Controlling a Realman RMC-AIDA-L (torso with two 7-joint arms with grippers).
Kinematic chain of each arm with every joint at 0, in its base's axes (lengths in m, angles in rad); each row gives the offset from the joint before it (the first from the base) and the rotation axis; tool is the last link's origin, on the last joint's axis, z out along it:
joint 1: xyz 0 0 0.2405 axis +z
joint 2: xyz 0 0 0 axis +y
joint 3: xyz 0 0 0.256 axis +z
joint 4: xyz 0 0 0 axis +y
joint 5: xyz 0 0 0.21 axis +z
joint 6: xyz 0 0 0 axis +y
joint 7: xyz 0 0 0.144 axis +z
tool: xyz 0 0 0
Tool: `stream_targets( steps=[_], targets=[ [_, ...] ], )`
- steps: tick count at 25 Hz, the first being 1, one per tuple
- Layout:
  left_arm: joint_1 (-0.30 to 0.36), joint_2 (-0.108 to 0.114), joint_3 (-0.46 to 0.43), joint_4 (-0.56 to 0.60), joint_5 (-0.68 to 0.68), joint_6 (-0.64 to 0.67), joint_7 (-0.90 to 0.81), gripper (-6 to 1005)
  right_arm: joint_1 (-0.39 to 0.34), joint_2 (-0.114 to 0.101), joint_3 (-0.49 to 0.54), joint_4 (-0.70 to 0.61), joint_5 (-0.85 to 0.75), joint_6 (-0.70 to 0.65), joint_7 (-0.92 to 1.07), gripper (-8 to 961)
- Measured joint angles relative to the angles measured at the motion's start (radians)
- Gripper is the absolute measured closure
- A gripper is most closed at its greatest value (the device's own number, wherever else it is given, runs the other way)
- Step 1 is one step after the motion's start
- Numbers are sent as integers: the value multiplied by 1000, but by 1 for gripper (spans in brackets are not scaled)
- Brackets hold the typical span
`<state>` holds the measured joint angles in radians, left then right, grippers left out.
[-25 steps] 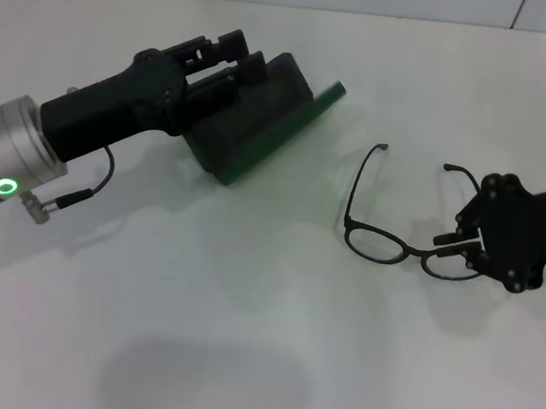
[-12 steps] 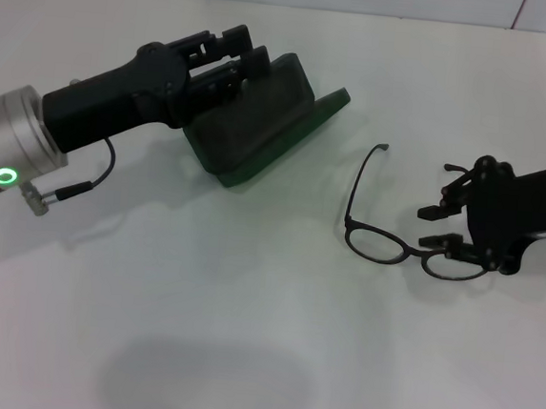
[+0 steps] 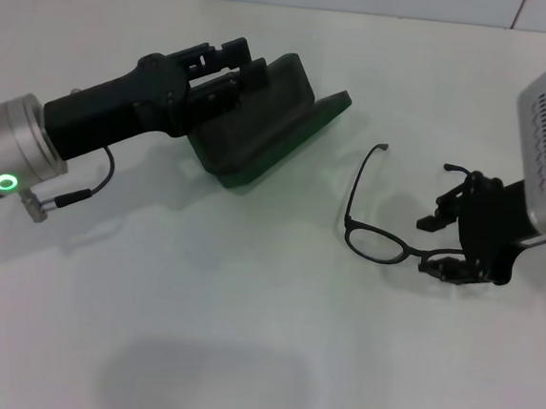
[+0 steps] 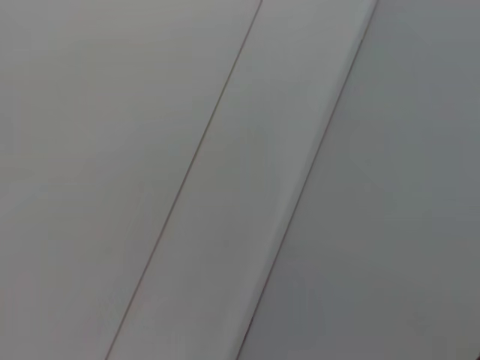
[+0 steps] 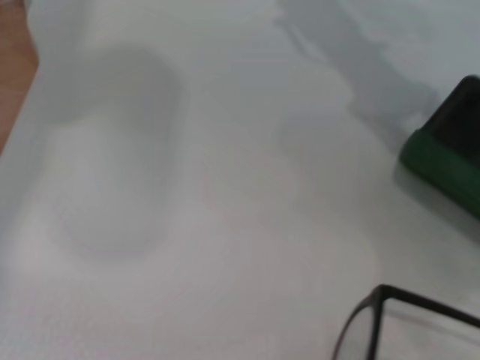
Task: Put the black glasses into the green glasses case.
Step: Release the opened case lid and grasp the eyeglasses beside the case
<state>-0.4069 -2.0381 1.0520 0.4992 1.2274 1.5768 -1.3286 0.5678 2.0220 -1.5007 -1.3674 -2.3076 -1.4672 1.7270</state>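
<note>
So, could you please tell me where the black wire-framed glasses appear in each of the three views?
Head view: the black wire-framed glasses lie right of centre on the white table, at the right gripper.
Left wrist view: not in it; only pale surface shows.
Right wrist view: one corner of the frame shows near the picture's edge.
Shared landmark: the dark green hard glasses case, whose edge also shows in the right wrist view.

Right lens of the black glasses [image 3: 377, 240] apparently behind the right gripper [image 3: 444, 245].
</note>
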Motion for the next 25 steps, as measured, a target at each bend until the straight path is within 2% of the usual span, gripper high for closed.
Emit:
stream_targets(
  steps=[3,9,25],
  targets=[
    [-2,5,0,0,0,-1,-9,467,16,1,-18,28,-12,2,13,513],
    [-8,7,3,-1,0,-2,-13,466,18,4,-59,56,-19,53,19,519],
    [-1,3,2,-1,14,-3,-9,466,58,6,-151,184,-21,189,37,606]
  ],
)
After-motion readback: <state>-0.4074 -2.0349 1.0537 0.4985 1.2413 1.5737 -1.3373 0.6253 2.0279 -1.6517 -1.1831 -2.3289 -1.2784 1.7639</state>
